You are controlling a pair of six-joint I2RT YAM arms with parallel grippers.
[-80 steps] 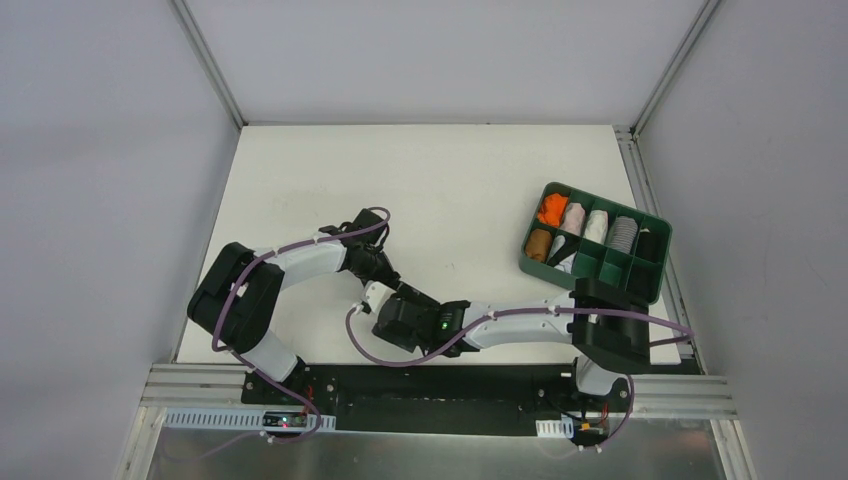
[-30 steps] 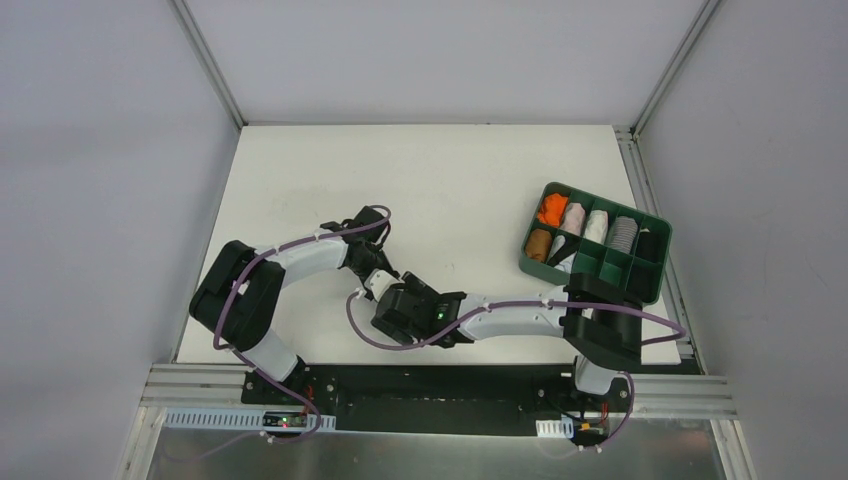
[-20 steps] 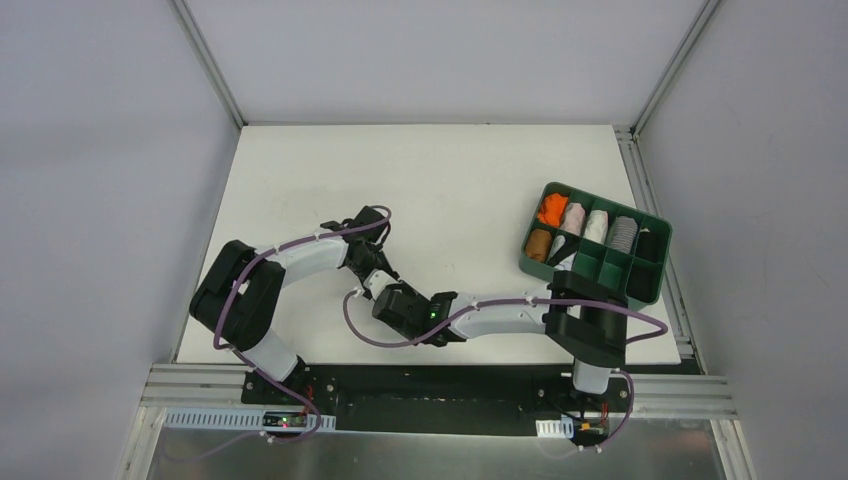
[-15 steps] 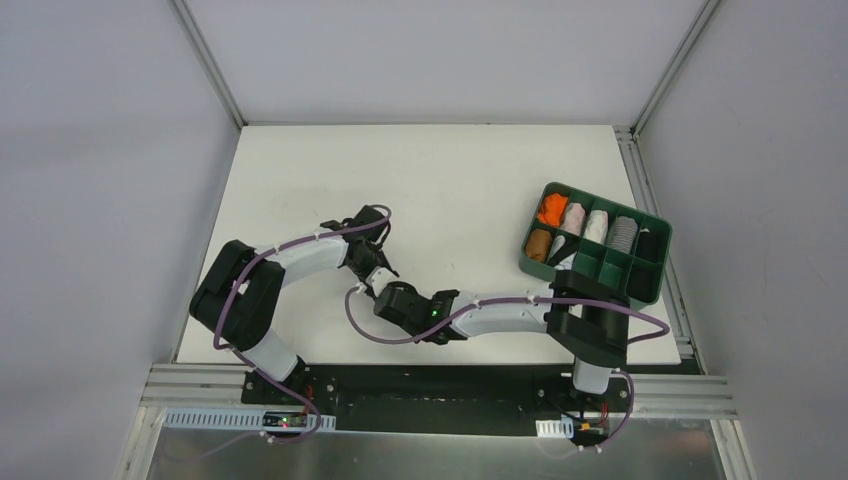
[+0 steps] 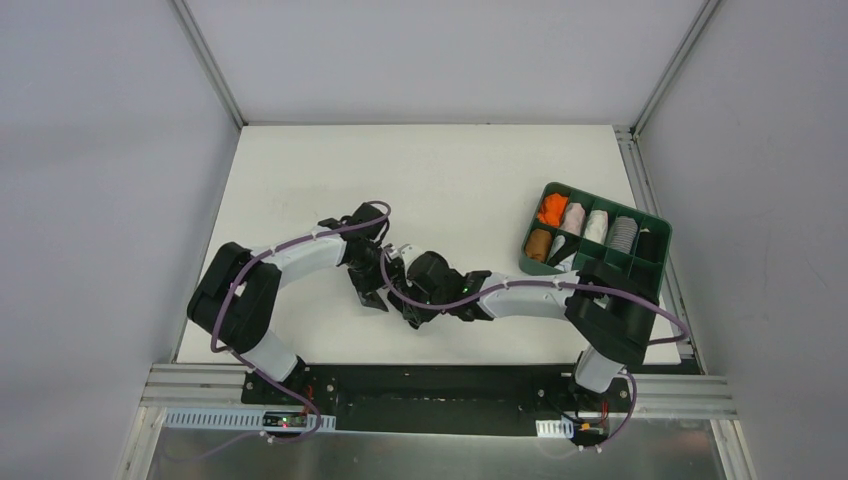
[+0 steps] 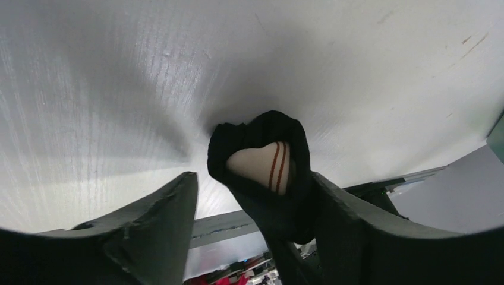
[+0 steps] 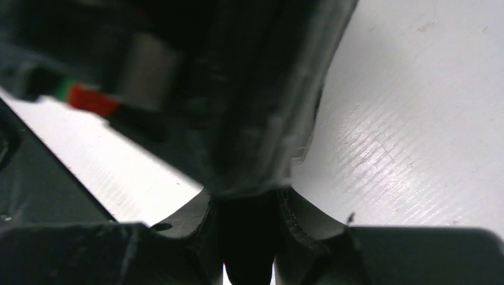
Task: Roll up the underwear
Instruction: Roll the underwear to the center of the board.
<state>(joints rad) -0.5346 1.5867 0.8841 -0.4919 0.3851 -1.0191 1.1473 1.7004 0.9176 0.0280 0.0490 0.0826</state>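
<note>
1. Bunched into a small black bundle in the left wrist view: underwear [image 6: 252,130], with a pale beige patch [image 6: 258,169] at the front, crossed by two reddish-brown stripes.
2. Lodged between the fingers of the left claw [image 6: 252,184], leaning on the right-hand finger [image 6: 356,225] of that view and parted from the other finger [image 6: 154,225] by a clear gap.
3. Released, that left claw: spread wide, not squeezing the bundle.
4. Trailing from the bundle toward the claw's base, a strip of black cloth.
5. Set against the white bench [image 5: 450,170], with a shadow right at the bundle's far edge; cannot tell whether touching or just above.
6. From the top view, meeting close together near the middle of the bench, toward its near edge: both wrists, with the bundle largely hidden among the black parts there.
7. Drawn close together in the right wrist view: the fingers of the right claw [image 7: 246,208], with only a narrow slit, filled with something dark. Clenched on cloth.
8. Looming just above that slit, a blurred dark mass with a red and green spot, too close to make out.
9. Well apart on the right side of the bench: a green tray [image 5: 664,258] holding rolls [image 5: 551,208] in orange, white, grey and brown.
</note>
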